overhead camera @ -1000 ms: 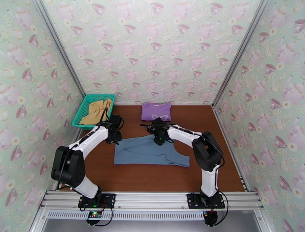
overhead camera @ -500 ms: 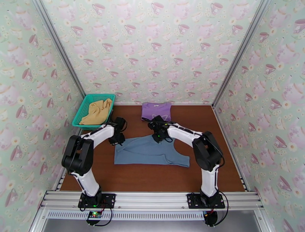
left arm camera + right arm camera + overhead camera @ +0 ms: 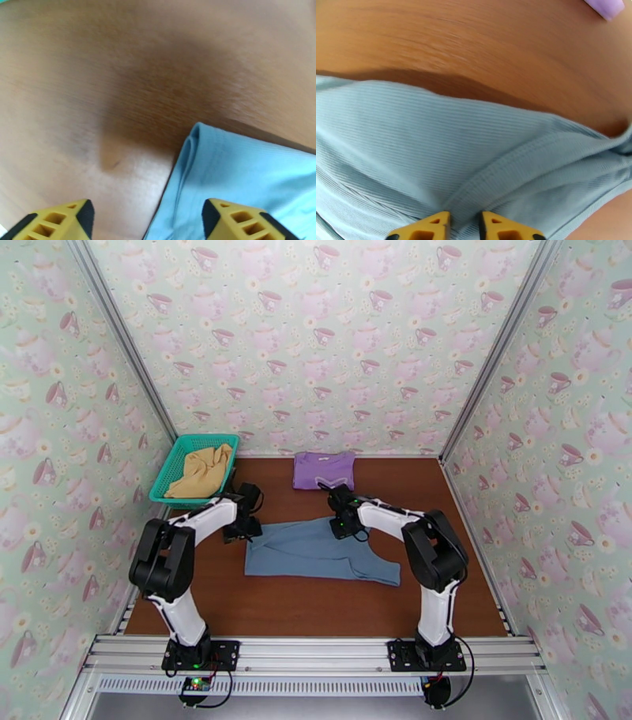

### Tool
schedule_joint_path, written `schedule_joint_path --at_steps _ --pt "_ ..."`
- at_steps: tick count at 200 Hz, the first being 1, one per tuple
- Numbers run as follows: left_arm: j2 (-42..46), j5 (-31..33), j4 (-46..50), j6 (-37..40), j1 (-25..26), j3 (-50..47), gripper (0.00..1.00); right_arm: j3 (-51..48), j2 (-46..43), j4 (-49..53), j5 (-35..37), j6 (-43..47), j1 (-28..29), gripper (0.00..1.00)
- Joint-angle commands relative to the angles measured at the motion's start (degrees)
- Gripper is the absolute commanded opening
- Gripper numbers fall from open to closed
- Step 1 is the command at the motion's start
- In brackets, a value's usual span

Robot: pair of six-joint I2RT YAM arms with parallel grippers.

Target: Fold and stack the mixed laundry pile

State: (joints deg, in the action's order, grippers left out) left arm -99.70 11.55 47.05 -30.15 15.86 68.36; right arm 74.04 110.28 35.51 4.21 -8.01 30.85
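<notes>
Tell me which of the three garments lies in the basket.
The mustard-yellow piece, crumpled in the teal basket at the far left. The purple T-shirt and the grey-blue piece lie on the table.

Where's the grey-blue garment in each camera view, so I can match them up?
Top external: grey-blue garment spread flat, centre of picture.
Left wrist: grey-blue garment, folded corner at lower right.
Right wrist: grey-blue garment across the lower half.
Shared landmark: brown wooden tabletop beneath it.
</notes>
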Motion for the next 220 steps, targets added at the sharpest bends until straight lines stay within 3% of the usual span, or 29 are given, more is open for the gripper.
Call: schedule_joint_path --at_steps 1,61,128,178,198,220 --pt "6.5 1.5 3.0 0.9 0.1 2.0 0.81 -2.0 -4.2 2.2 2.2 -5.0 -0.8 0.32" --pt "18.1 -4.2 0.6 2.5 0.2 -3.0 0.78 -1.5 0.8 4.2 1.7 -5.3 -6.9 0.23" --pt "23.7 -8.7 1.0 0.4 0.7 -6.9 0.77 13.5 11.2 11.9 0.5 1.9 -16.4 0.18" --pt "20.1 -12.0 -3.4 -1.8 3.7 -9.4 0.76 31.8 20.7 17.9 2.6 10.4 -21.8 0.16" --pt "16.3 -12.8 -5.8 -1.6 4.4 -8.0 0.75 31.0 16.6 17.7 1.7 10.8 -21.6 0.19" --pt "10.7 -12.5 -8.4 -0.1 4.4 -5.0 0.75 21.5 5.3 13.0 1.3 10.5 -19.0 0.34"
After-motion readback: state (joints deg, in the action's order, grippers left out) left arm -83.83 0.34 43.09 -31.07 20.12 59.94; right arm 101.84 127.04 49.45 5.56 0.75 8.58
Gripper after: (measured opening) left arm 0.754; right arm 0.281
